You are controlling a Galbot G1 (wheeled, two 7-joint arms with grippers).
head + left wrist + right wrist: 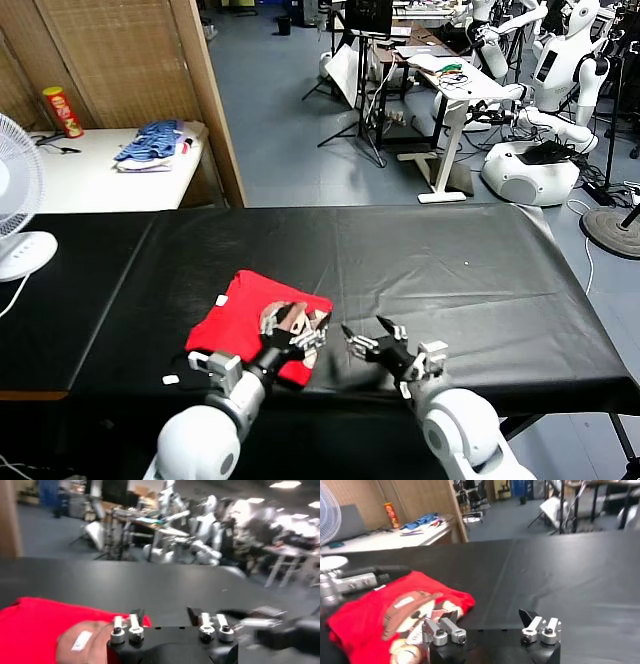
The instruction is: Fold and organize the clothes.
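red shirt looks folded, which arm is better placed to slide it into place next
Left, probably. The left end effector hangs open right over the red shirt, above its near right corner. The right end effector is also open but sits beside the shirt over bare black table.

A long table (pixel 450 270) with a black cover stands in front. At its far left is a white fan (pixel 15 215). Behind, a white side table (pixel 90 170) carries a blue clothes pile (pixel 152 143) and a red can (pixel 63 111)
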